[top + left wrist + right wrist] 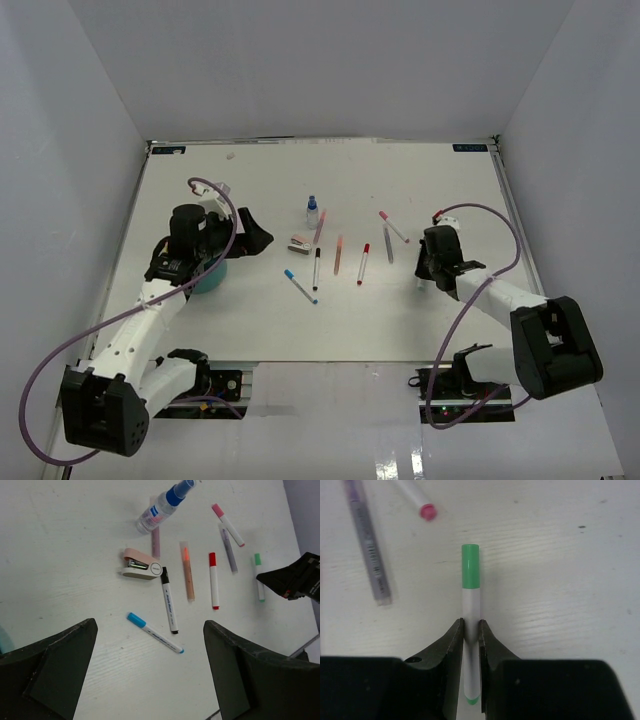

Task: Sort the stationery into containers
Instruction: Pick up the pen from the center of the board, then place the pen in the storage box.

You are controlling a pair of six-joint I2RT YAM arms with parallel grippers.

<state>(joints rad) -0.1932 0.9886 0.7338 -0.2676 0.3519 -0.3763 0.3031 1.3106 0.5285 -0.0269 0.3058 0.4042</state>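
My right gripper [471, 625] is shut on a white marker with a green cap [470, 575], which lies on the table [250, 320] at the right; the gripper also shows in the top view [425, 272]. My left gripper [255, 235] is open and empty above the table, left of the stationery. The teal cup [210, 280] sits under my left arm. In the middle lie a blue-capped bottle [160, 507], a pink-white stapler [140, 565], and black [169, 600], blue [154, 632], red [213, 580], orange [187, 570], grey [229, 547] and pink-capped [227, 524] pens.
White walls enclose the table on the left, back and right. The arm bases and cables sit at the near edge. A pale pink pen [155, 542] lies just right of the bottle.
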